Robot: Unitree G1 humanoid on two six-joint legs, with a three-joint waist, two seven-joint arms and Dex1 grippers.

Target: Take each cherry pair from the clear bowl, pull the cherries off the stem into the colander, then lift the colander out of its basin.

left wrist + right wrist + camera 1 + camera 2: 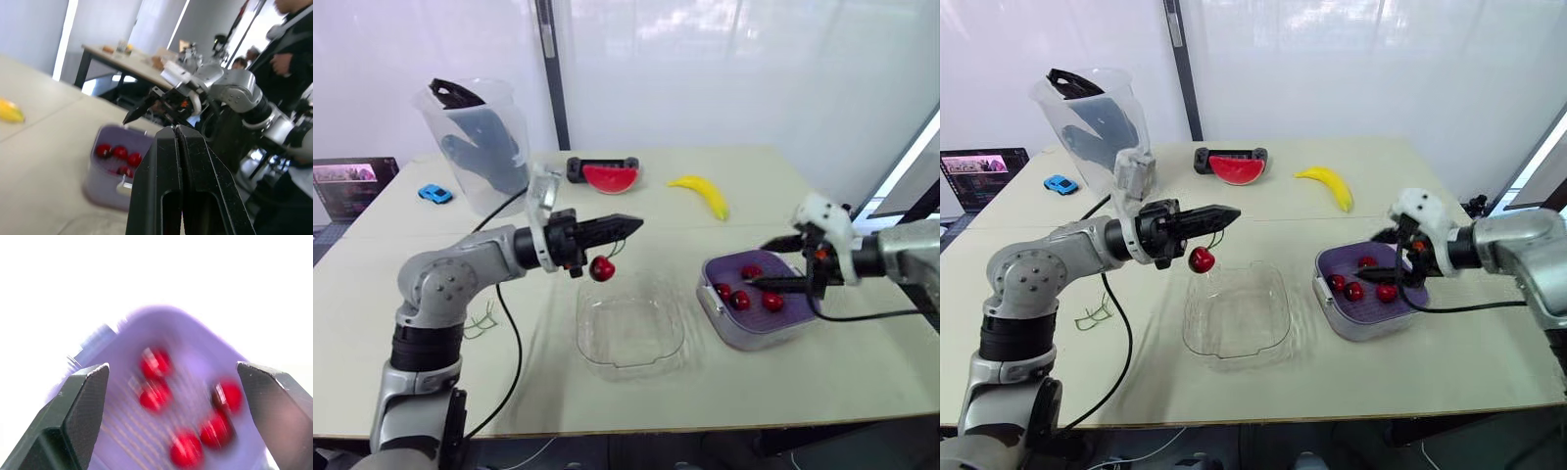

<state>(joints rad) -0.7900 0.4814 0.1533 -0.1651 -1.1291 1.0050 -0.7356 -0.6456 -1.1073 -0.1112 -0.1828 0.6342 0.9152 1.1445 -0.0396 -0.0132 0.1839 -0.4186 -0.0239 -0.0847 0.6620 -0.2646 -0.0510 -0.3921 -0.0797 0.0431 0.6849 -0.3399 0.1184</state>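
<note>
My left gripper point(634, 224) is shut on a green stem above the clear bowl point(631, 331); one red cherry point(602, 267) hangs from it over the bowl's far left rim. No cherries are visible in the bowl. To the right, the purple colander point(790, 311) sits in its pale basin point(720, 315) and holds several loose cherries point(741, 300). My right gripper point(762, 264) hovers open just over the colander. In the right wrist view its fingers point(85, 396) are spread wide around the colander point(127, 340). In the left wrist view the fingers point(188, 161) are pressed together.
A banana point(702, 193), a watermelon slice point(609, 177), a blue toy car point(434, 194) and a clear pitcher point(480, 137) lie at the back of the table. Bare green stems point(480, 318) lie by the left arm. People point(288, 54) stand beyond the table.
</note>
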